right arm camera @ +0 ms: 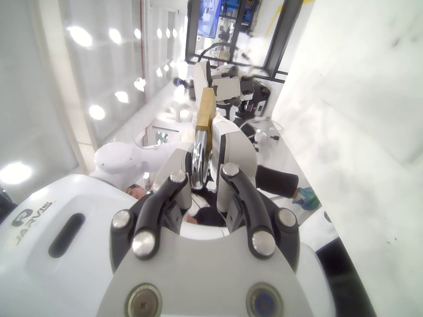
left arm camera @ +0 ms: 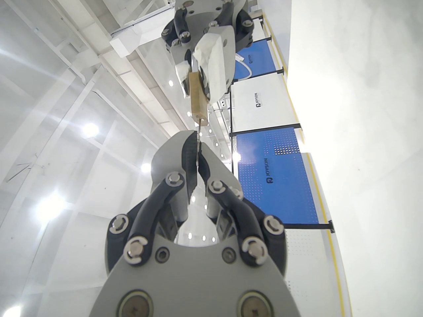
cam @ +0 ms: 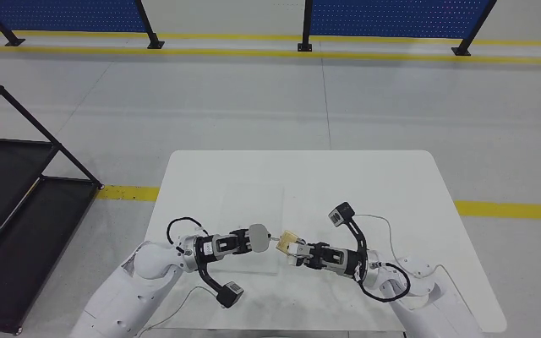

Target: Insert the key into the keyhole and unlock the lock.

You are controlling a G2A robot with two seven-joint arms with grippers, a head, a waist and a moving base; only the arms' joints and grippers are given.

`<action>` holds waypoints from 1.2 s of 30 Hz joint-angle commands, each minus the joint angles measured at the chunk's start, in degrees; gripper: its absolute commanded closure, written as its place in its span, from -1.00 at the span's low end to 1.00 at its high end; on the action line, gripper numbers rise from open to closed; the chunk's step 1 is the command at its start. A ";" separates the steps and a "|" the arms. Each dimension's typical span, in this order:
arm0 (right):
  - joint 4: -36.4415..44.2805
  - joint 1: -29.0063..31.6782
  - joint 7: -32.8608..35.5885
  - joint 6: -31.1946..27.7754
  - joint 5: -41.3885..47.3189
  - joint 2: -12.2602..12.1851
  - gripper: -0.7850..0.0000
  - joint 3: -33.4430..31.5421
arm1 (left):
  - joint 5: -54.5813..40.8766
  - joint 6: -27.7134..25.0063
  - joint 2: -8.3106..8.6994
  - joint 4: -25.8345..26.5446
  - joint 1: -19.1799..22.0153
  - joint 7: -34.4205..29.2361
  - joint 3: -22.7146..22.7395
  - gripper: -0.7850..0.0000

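Note:
A brass padlock (cam: 287,242) hangs in the air over the table's front middle, between both grippers. My right gripper (cam: 294,248) is shut on its silver shackle (right arm camera: 200,156), and the brass body (right arm camera: 205,107) sticks out beyond the fingers. My left gripper (left arm camera: 197,143) is shut on a thin metal key (left arm camera: 199,133), edge-on between the pads. The key's blade points straight at the padlock (left arm camera: 197,100), and its tip meets the lock's end face. How deep it sits I cannot tell. The left gripper (cam: 267,237) faces the right one closely.
The white table (cam: 355,186) stretches bare behind the grippers, and its front edge lies just below the arms. A black rack (cam: 34,194) stands on the floor to the left. Blue fence panels (cam: 397,17) line the far side of the room.

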State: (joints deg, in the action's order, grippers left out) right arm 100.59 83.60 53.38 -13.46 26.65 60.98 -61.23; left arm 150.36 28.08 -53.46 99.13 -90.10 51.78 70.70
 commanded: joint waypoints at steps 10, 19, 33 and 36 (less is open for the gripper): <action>-0.25 -0.28 1.02 0.43 0.34 -0.02 1.00 0.00 | -0.09 -0.21 0.02 0.28 -0.08 1.16 0.01 1.00; -1.03 -1.38 5.28 1.15 1.38 -0.12 1.00 0.30 | -1.01 -1.19 0.06 0.06 0.26 3.70 -0.42 1.00; -1.10 -2.36 6.97 1.94 0.96 -0.12 1.00 1.20 | -0.86 -1.96 -0.04 -0.25 1.14 4.68 -1.33 1.00; -1.06 -2.47 6.89 2.16 0.74 -0.11 1.00 1.37 | -0.84 -2.24 -0.08 -0.24 1.33 4.90 -1.67 1.00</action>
State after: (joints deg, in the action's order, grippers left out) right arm 99.51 81.15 60.30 -11.35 27.43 60.87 -59.91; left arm 149.51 25.92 -53.53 98.88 -88.84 56.56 69.15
